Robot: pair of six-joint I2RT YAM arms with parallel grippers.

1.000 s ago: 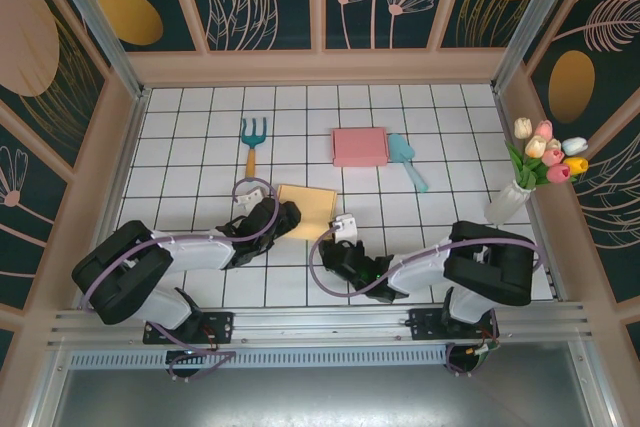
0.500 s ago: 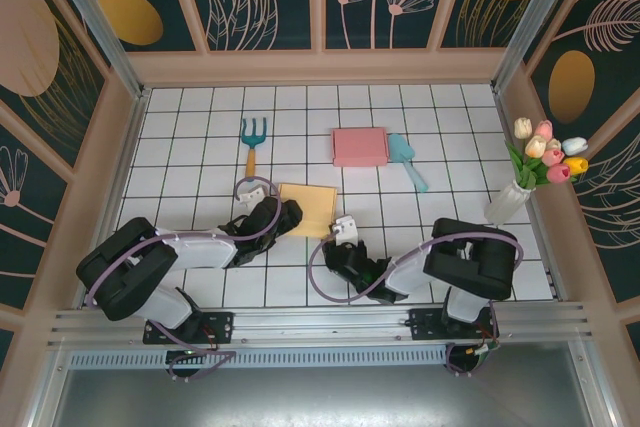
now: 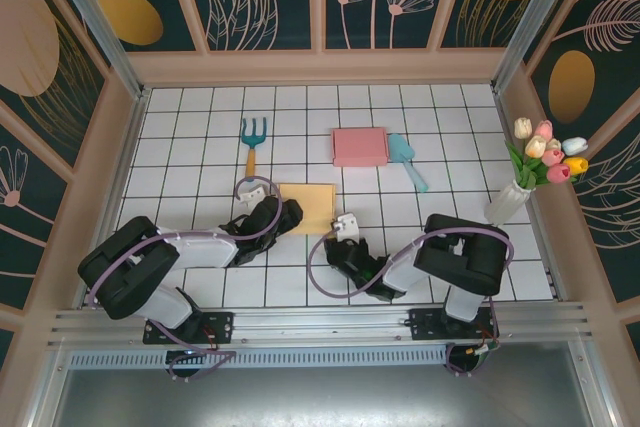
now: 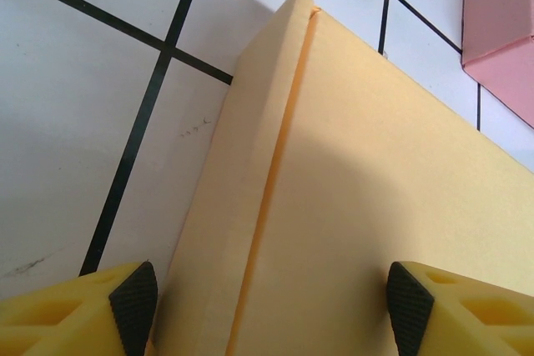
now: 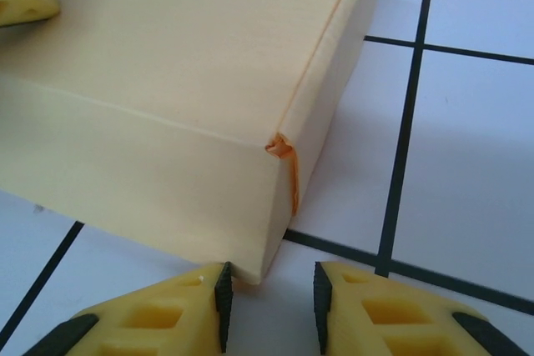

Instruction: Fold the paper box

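Two sets of jaws, both at the yellow paper box (image 3: pixel 308 207). Left jaws spread wide, gripping nothing: one black-padded fingertip (image 4: pixel 135 306) just off the box's long folded edge, the other over its flat top. Right jaws narrow, with a slim empty gap between the fingertips (image 5: pixel 224 298), set against the box's near corner and its orange seam. Box closed, lying flat mid-bench on the white gridded bench (image 3: pixel 200 147). Farther back: pink box (image 3: pixel 359 146), garden fork (image 3: pixel 252 137), teal scoop (image 3: pixel 407 160).
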